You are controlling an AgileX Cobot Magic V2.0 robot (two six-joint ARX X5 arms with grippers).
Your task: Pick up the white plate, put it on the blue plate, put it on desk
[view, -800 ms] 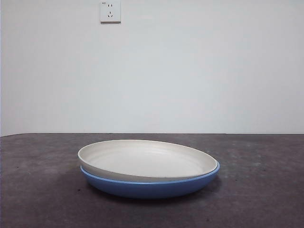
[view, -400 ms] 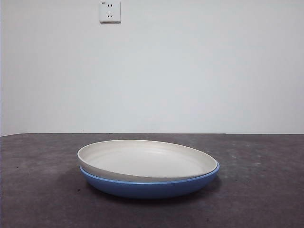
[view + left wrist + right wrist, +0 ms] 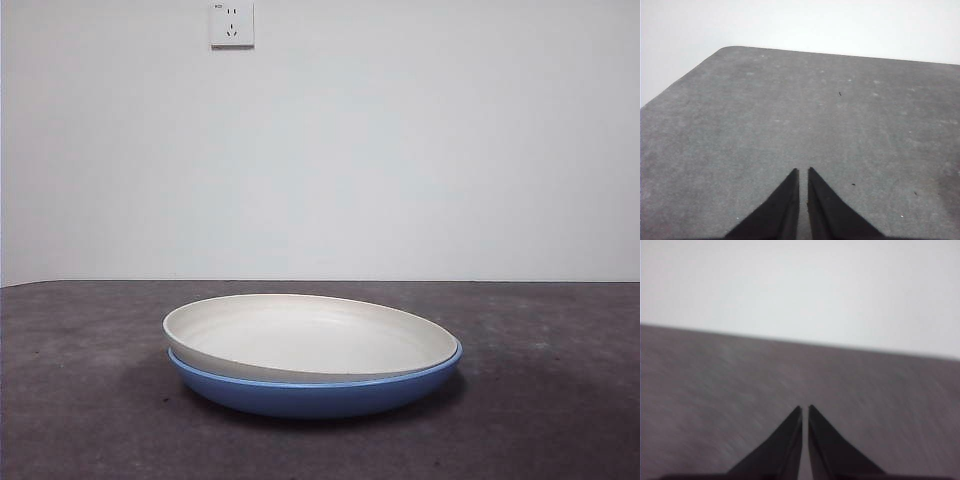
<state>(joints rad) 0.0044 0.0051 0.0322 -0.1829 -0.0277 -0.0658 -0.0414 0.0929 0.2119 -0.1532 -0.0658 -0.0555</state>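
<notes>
In the front view the white plate (image 3: 310, 336) rests inside the blue plate (image 3: 320, 395), sitting slightly askew toward the left. Both stand on the dark grey desk (image 3: 80, 400) near the middle. Neither arm shows in the front view. The left gripper (image 3: 803, 172) is shut over bare desk (image 3: 790, 115), holding nothing. The right gripper (image 3: 805, 409) is also shut with nothing between its jaws, above bare desk (image 3: 740, 380); its view is blurred. No plate appears in either wrist view.
A white wall (image 3: 400, 150) stands behind the desk, with a power socket (image 3: 232, 24) high on it. The left wrist view shows the desk's rounded corner (image 3: 727, 49) and its edges.
</notes>
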